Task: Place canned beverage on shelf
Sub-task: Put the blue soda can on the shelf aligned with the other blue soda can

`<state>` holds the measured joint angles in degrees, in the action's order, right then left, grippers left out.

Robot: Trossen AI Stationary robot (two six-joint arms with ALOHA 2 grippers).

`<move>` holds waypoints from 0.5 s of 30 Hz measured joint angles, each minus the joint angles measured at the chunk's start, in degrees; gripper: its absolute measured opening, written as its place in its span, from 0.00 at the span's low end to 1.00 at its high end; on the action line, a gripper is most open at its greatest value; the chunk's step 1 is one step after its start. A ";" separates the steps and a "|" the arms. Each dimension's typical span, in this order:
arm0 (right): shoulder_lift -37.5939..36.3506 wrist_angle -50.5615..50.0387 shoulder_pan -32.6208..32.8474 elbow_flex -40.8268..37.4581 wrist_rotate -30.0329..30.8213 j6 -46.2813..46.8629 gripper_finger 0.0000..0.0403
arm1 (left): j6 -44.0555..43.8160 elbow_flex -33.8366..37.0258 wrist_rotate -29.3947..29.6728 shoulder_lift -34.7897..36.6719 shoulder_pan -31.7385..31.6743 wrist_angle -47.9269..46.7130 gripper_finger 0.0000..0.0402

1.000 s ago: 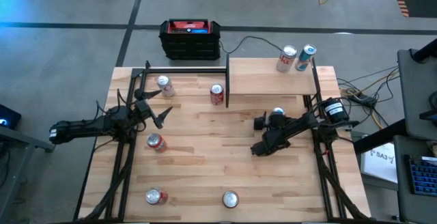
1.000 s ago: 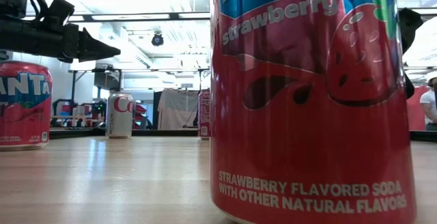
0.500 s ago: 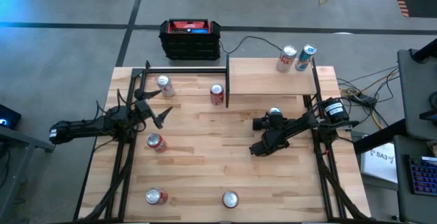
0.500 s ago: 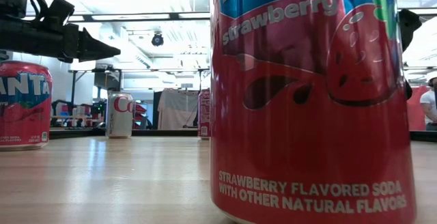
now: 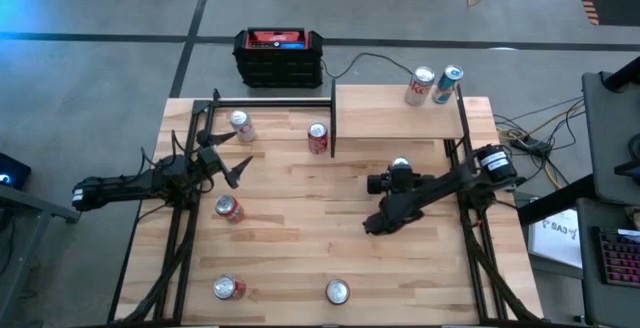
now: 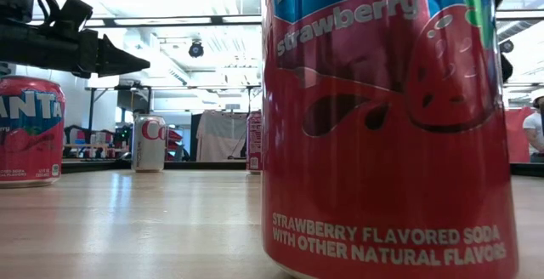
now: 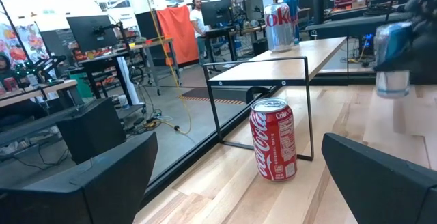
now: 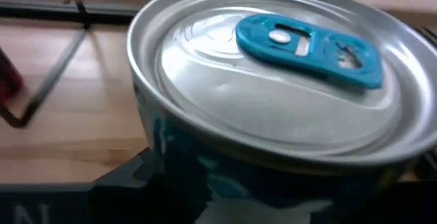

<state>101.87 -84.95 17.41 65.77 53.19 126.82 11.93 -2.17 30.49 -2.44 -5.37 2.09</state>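
Butcher-block planks make up my surface [image 5: 300, 248], ringed by grey floor, with a black-and-red box [image 5: 279, 56] beyond its far edge. Working from the left, my left gripper [image 5: 226, 156] hovers with its fingers spread wide, holding nothing. Five cylindrical metal cans stand loose on the wood: a silver-topped can [image 5: 241, 126] and a red cola can [image 5: 318, 138] at the back, a red can [image 5: 228, 208] mid-left, and two [image 5: 228, 288] [image 5: 337, 292] near the front edge. My right gripper [image 5: 394, 178] is clamped around a sixth, a blue-tabbed can [image 5: 401, 168], in front of the shelf. That shelf [image 5: 385, 111], a pale rectangular board on thin black posts at the back right, carries two cans [image 5: 419, 86] [image 5: 447, 85].
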 joint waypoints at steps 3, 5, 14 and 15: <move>-2.61 -3.05 0.70 1.57 0.13 0.68 0.52 | -0.01 0.00 0.01 0.00 0.00 0.00 0.99; -5.07 -4.08 0.76 1.80 0.36 0.68 0.52 | -0.01 0.00 0.01 0.00 0.01 -0.02 0.99; -19.31 -5.17 -1.21 -2.29 0.45 -5.20 0.52 | -0.01 0.00 0.01 0.00 0.00 0.01 0.99; -20.88 -5.15 -1.74 -2.83 0.57 -6.25 0.52 | 0.00 -0.02 -0.01 0.00 0.02 -0.02 0.99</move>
<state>80.99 -90.11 15.67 62.94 53.76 120.57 11.93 -2.19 30.48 -2.44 -5.35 2.07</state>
